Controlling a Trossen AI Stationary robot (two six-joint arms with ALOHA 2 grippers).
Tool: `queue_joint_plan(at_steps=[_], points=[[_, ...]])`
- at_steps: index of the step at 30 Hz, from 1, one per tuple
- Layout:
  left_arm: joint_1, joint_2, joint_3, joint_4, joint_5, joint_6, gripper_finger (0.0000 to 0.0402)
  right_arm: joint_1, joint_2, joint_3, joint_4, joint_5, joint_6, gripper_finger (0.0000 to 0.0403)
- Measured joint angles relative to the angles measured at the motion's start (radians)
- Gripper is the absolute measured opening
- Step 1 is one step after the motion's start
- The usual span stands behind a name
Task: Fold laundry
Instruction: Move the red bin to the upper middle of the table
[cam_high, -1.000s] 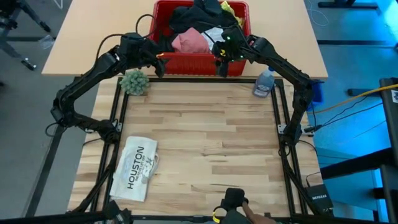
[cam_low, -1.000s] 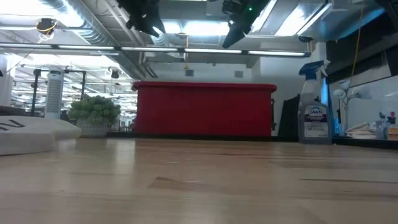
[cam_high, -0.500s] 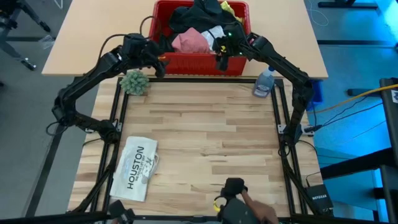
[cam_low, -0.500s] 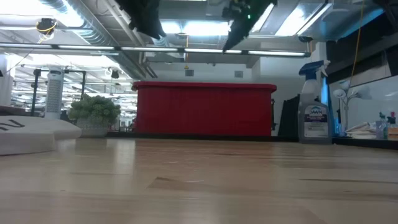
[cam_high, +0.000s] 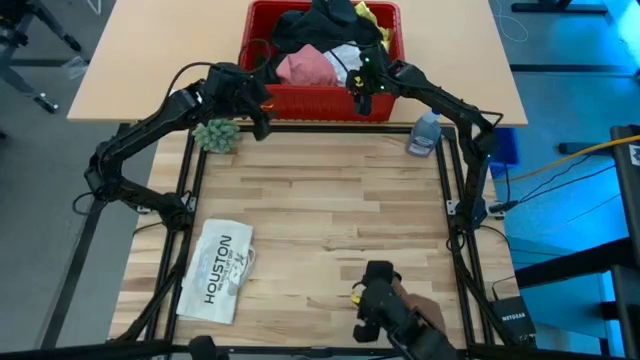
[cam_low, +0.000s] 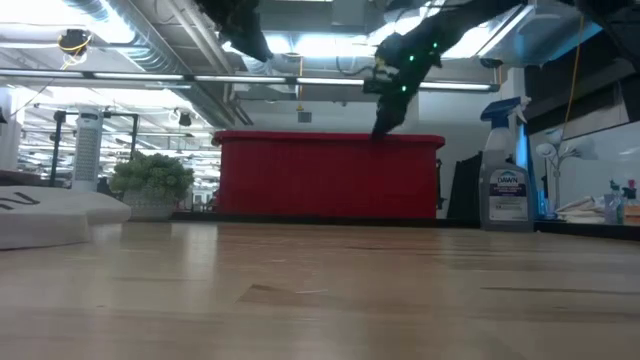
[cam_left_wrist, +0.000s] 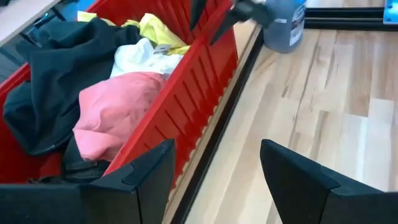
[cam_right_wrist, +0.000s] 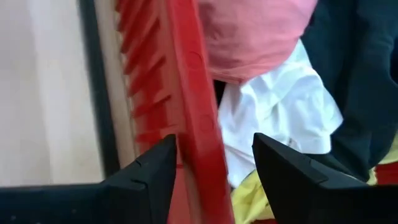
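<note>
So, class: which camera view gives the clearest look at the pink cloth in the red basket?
The left wrist view: the pink cloth lies unobstructed among the other laundry. The high view shows it small; the right wrist view shows part of it; in the low view the basket wall hides it.

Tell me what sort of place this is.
Probably a robotics lab or workshop, not a home. The wooden table sits inside a black metal frame with two arms mounted to it, exposed ceiling ducts run overhead, and cables trail across the floor beside it.
</note>
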Motion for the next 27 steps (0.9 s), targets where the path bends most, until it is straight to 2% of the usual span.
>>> queue_joint_plan(at_steps=[7, 9, 11, 12, 13, 18, 27], points=[[-0.002, 0.000, 0.000, -0.003, -0.001, 0.000, 0.0227, 0.005, 0.054, -0.005, 0.023, 0.034, 0.010, 0.0196], [-0.002, 0.000, 0.000, -0.003, -0.001, 0.000, 0.0227, 0.011, 0.061, -0.006, 0.027, 0.050, 0.037, 0.0167], [-0.002, 0.000, 0.000, -0.003, -0.001, 0.000, 0.0227, 0.010, 0.062, -0.005, 0.032, 0.070, 0.048, 0.0113], [-0.002, 0.000, 0.000, -0.003, -0.001, 0.000, 0.0227, 0.010, 0.062, -0.002, 0.027, 0.066, 0.017, 0.0083], [-0.002, 0.000, 0.000, -0.003, -0.001, 0.000, 0.0227, 0.010, 0.062, -0.002, 0.023, 0.061, -0.006, 0.0074], [-0.002, 0.000, 0.000, -0.003, -0.002, 0.020, 0.0227, 0.012, 0.055, 0.016, -0.015, 0.066, 0.031, 0.0075], [0.003, 0.000, 0.000, 0.002, -0.044, 0.027, 0.0227, 0.010, 0.059, 0.174, -0.271, -0.032, 0.068, 0.0075]])
